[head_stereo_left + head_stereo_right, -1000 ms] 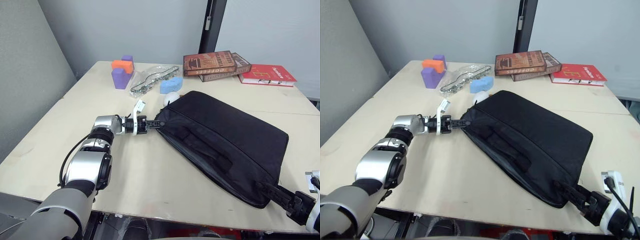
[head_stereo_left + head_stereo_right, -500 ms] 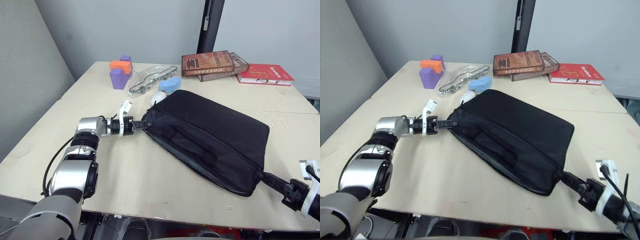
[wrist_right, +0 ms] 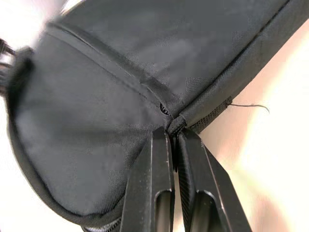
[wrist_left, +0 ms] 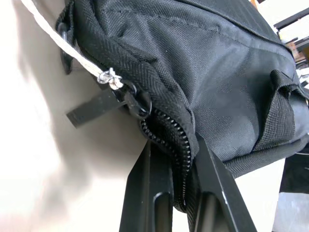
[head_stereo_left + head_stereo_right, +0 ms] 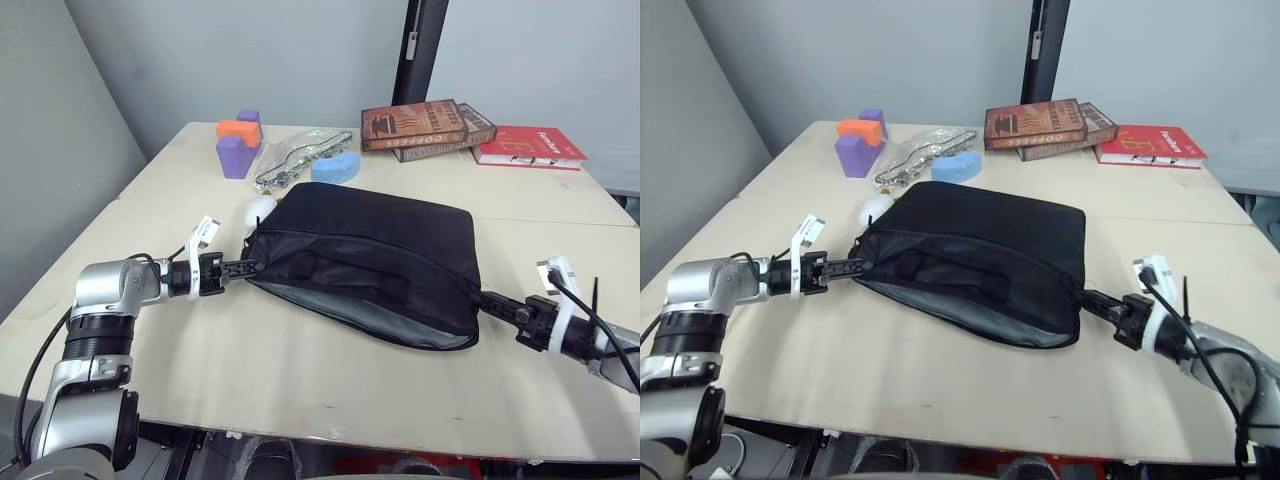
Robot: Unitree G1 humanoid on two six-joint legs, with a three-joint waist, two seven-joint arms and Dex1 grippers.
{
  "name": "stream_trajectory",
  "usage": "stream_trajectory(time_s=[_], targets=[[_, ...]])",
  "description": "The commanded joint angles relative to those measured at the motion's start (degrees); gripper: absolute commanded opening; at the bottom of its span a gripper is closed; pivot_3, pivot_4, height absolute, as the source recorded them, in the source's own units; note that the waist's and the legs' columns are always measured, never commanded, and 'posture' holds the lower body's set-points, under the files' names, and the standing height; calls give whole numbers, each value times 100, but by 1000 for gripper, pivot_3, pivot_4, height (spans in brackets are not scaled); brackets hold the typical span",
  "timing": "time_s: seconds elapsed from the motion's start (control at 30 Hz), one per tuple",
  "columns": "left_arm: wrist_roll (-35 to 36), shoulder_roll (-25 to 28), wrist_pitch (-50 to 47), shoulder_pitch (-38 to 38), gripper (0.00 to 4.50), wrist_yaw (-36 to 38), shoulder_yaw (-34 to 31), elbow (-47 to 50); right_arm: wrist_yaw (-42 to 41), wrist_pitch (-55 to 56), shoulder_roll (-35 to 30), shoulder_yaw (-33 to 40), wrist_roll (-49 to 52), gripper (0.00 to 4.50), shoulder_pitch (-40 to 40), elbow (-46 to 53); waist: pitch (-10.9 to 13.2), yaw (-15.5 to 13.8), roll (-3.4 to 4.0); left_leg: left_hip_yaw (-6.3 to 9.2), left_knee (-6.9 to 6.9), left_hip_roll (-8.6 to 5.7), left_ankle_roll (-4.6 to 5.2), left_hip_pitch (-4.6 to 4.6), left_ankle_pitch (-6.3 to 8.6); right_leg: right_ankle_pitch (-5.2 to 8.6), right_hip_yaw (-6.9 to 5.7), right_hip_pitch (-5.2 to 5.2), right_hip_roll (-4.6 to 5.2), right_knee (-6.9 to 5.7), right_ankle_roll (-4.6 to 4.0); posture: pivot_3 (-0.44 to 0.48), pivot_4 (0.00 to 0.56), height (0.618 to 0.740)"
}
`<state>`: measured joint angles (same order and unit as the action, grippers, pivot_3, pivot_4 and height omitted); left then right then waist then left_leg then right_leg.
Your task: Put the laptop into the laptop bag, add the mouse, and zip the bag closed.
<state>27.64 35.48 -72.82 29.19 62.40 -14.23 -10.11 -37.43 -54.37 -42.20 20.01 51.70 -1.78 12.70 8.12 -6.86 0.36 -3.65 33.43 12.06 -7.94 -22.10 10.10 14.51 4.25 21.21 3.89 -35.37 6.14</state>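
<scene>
The black laptop bag [image 5: 380, 240] lies flat in the middle of the table, its long zipper side facing me and gaping open. A grey strip [image 5: 340, 308] shows inside the mouth; I cannot tell if it is the laptop or lining. My left gripper [image 5: 250, 266] is shut on the bag's left corner, right beside the zipper pull [image 4: 131, 100] with its white string. My right gripper [image 5: 478, 297] is shut on the bag's right corner seam [image 3: 175, 123]. The mouse is out of view.
A matte white lump [image 5: 262, 208] rests against the bag's far left corner. Behind it are a blue block [image 5: 335, 168], a clear plastic pack [image 5: 300, 160] and purple and orange blocks [image 5: 238, 145]. Books [image 5: 425, 125] and a red book [image 5: 527, 145] lie at the back right.
The bag has swung round and slid left, from diagonal to lying across the table. Both arms moved with it, and the right gripper closed on its right corner.
</scene>
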Motion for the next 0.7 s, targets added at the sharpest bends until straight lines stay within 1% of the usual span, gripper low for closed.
stream_trajectory(time_s=[0.03, 0.1, 0.2, 0.33, 0.53, 0.63, 0.7], targets=[[829, -39, -600, -422, 0, 31, -13, 1135, -405, 233, -193, -447, -266, 40, -573, 101, 0, 40, 0, 0, -1, 0, 0, -2, 0, 0, -1, 0, -1, 0, 0, 0, 150, 740], [953, -39, -711, -590, 0, -113, -121, 1376, -641, 311, -324, -523, -407, 40, -628, 43, 0, 42, 0, 1, -2, 3, -1, -1, -1, 1, -3, 2, -4, 0, -2, 0, 150, 740], [1022, -192, -767, -668, 0, -440, -276, 1557, -1019, 607, -554, -613, -809, 40, -506, -253, 0, 10, -1, 2, -3, 4, -1, -5, -1, 3, -5, 2, -4, 2, -5, 0, 150, 740], [1205, -332, -863, -757, 0, -699, -353, 1825, -1263, 739, -584, -536, -959, 40, -425, -462, -1, -10, -3, 2, 7, 2, 4, -14, -1, 4, -3, 3, -2, 2, -8, 0, 150, 740], [1602, -227, -780, -1302, 0, -644, -136, 2778, -1448, 968, -622, -396, -1195, 40, -482, -815, -2, 29, -4, 1, 8, 3, 7, -19, -1, 15, -2, 4, -3, 0, -29, 0, 150, 740], [1711, -278, -800, -1347, 0, -793, -192, 2861, -1530, 1015, -618, -402, -1249, 40, -421, -789, -2, 30, -4, 2, 8, 4, 7, -15, -2, 17, -3, 4, -3, -5, -31, 0, 150, 740], [1774, -229, -784, -1359, 0, -816, -172, 2909, -1537, 1007, -592, -397, -1262, 40, -440, -828, -2, 34, -4, 1, 13, 4, 9, -13, -3, 31, -1, 4, -4, -10, -57, 0, 150, 740]])
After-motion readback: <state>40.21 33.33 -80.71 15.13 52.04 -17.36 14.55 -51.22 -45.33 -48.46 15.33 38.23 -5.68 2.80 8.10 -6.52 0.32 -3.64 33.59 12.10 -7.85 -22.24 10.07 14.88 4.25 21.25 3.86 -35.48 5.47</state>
